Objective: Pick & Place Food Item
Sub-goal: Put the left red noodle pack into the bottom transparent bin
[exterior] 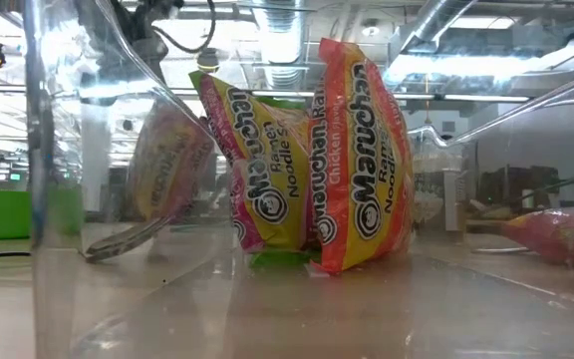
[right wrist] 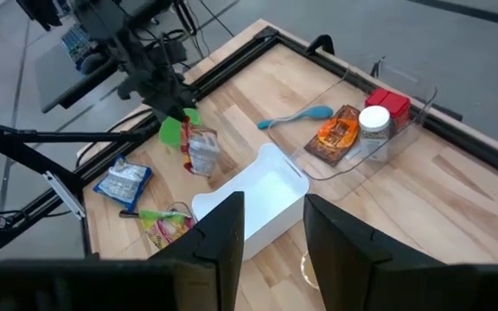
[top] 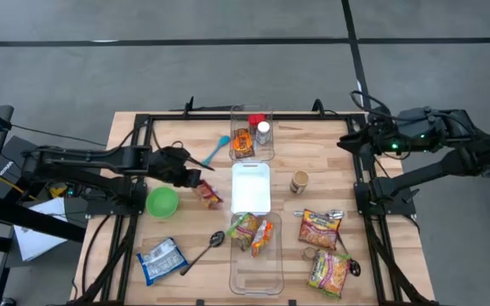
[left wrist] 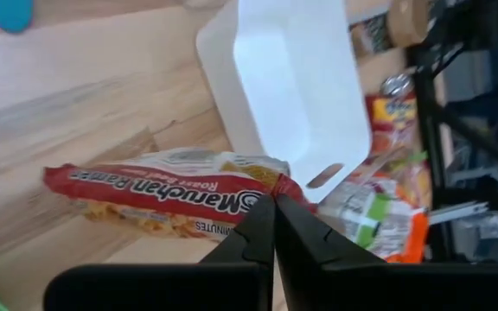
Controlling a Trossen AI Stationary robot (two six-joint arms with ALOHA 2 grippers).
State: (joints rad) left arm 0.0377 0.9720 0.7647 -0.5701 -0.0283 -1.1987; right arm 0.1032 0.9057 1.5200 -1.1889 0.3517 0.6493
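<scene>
A red Maruchan ramen packet point(left wrist: 162, 194) hangs from my left gripper point(top: 192, 178), which is shut on it between the green bowl point(top: 162, 201) and the white bin point(top: 251, 187). The right wrist view shows the packet point(right wrist: 200, 151) dangling under that gripper. My right gripper point(right wrist: 275, 242) is open with nothing between its fingers, raised high over the table's right edge point(top: 356, 140). Two more ramen packets point(top: 252, 231) stand upright in the near clear container point(top: 256, 263). My left gripper pinches the red packet near one of its short ends point(left wrist: 262, 186) between its two fingers. The fingers slant down from the table's left side. The packet hangs below them, long side down; I cannot tell whether its lower end point(right wrist: 202, 171) touches the table.
A far clear container point(top: 252, 134) holds a jar and snacks, with a blue spatula point(top: 219, 147) beside it. A spoon point(top: 204, 251) and a blue-white packet point(top: 162, 259) lie near left. A can point(top: 299, 182) and two ramen packets point(top: 320, 228) point(top: 330, 272) lie right of the bin.
</scene>
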